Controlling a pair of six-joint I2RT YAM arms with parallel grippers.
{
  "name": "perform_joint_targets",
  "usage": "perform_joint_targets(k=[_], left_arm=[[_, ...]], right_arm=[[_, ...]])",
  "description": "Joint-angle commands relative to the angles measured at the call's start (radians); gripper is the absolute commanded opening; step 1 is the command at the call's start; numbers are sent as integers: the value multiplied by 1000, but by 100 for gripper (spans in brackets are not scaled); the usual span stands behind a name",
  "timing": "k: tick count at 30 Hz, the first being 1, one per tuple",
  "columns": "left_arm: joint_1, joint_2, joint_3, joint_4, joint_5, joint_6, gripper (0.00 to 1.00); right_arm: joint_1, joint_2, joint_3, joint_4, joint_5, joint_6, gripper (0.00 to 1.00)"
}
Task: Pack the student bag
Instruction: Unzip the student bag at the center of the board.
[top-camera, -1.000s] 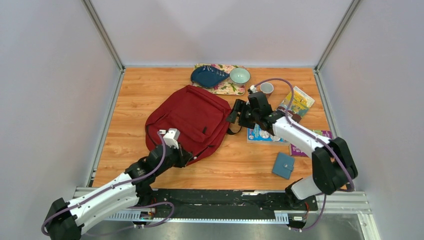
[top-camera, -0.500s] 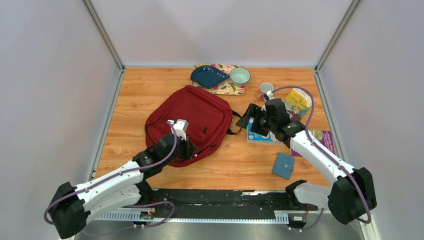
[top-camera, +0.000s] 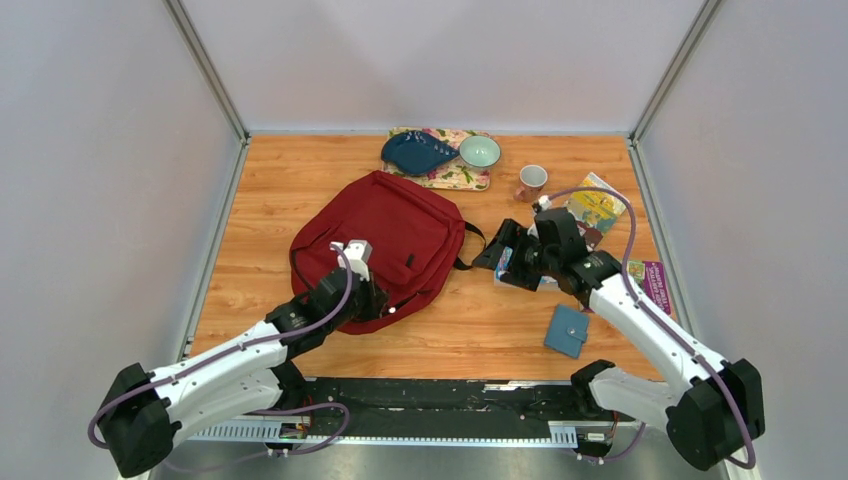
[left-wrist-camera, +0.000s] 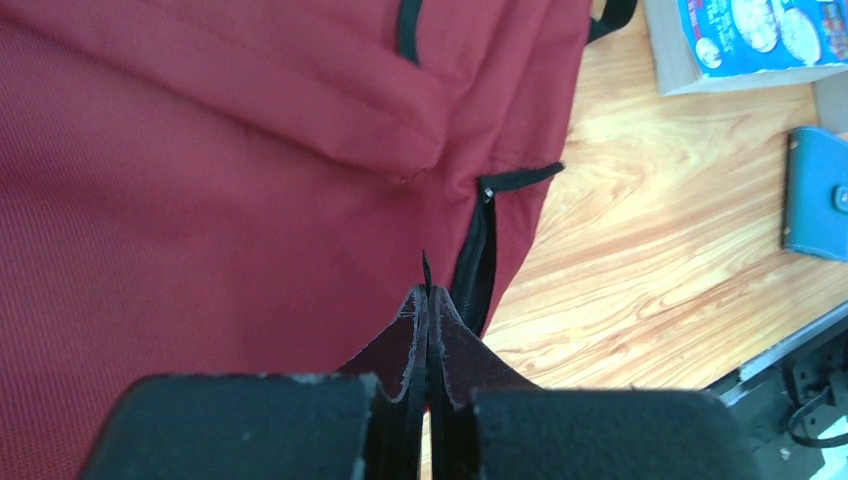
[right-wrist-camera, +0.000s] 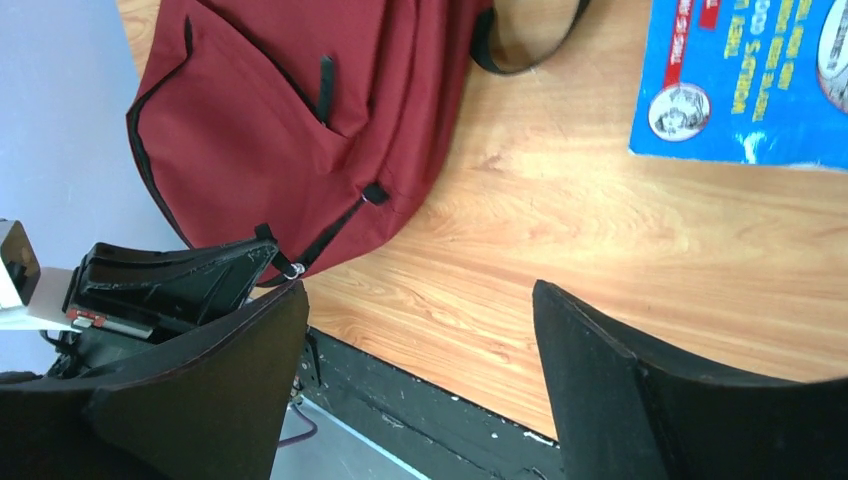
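Observation:
The student bag (top-camera: 385, 235) is dark red and lies flat in the middle of the table. It fills the left wrist view (left-wrist-camera: 200, 150) and shows at the top left of the right wrist view (right-wrist-camera: 270, 110). My left gripper (top-camera: 375, 300) sits at its near right edge, by the black zipper (left-wrist-camera: 478, 250). That gripper (left-wrist-camera: 427, 295) is shut on a thin black zipper pull that pokes out between its tips. My right gripper (top-camera: 503, 248) hovers just right of the bag's black strap, over bare wood. It (right-wrist-camera: 420, 290) is open with nothing between its fingers.
A blue book (top-camera: 520, 270) lies under the right arm, with a blue wallet (top-camera: 567, 331) nearer the front. Behind are a cup (top-camera: 532, 179), a yellow book (top-camera: 597, 207) and a floral tray (top-camera: 450, 178) with a blue dish (top-camera: 415, 152) and a bowl (top-camera: 480, 151).
My right gripper has drawn back from the bag's strap toward the right and front, and opened wider. My left gripper barely moved at the bag's edge and stays shut.

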Motion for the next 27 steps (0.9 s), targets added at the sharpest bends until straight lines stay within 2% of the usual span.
perform_joint_targets(k=[1,3,5,11,16,23,27], left_arm=[[-3,-56,-78,118,-13,-32,0],[-5,-67,-62,98,43,-40,0],[-5,-77,-68,87,69,-55,0],[-5,-105,-92,83,117,-69,0],[-3,-90,-69,81,157,-38,0],[-3,-73,-32,75,206,-5,0],[-3,-85,-32,56,204,15,0]], right_arm=[[25,-62,-140,171,-41,113,86],[66,-56,-131,156,-28,159,84],[165,-52,-123,163,39,177,82],[344,31,-144,261,146,305,78],[358,138,-125,330,151,386,79],[357,465,46,355,21,444,75],[360,571,89,439,-15,481,73]])
